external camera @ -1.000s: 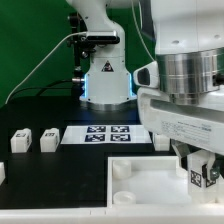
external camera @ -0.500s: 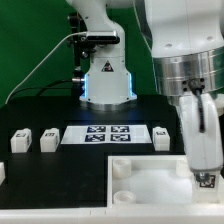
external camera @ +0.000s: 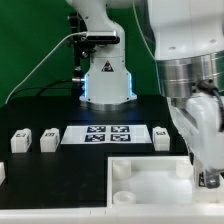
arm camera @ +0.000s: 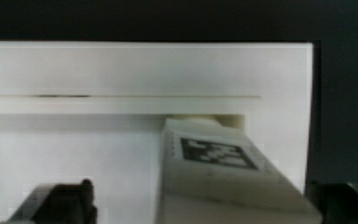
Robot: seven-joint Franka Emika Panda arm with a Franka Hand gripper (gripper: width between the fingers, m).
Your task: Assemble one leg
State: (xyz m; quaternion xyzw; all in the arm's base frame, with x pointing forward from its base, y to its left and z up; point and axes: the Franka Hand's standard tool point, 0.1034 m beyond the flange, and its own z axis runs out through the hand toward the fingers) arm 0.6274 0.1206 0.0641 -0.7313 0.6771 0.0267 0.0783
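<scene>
The leg point(external camera: 210, 180), a small white post with a black-and-white tag, stands at the near right corner of the large white square panel point(external camera: 150, 178). My gripper point(external camera: 206, 160) is right over it. In the wrist view the leg point(arm camera: 220, 155) runs between my gripper's point(arm camera: 211, 202) fingers. It lies against one finger, and a clear gap separates it from the other finger point(arm camera: 73, 198). The jaws stand open around it. The panel point(arm camera: 87, 120) fills the wrist view behind the leg.
Three more white legs lie on the black table: two on the exterior view's left point(external camera: 20, 141) point(external camera: 47, 139) and one point(external camera: 163, 137) beside the marker board point(external camera: 105, 134). Round sockets point(external camera: 122, 169) point(external camera: 122, 197) mark the panel's left corners. The robot base point(external camera: 105, 80) stands behind.
One second ago the gripper showed its broad side, with the leg's tag facing the camera. It then turned about its axis. In the last half second it barely shifted.
</scene>
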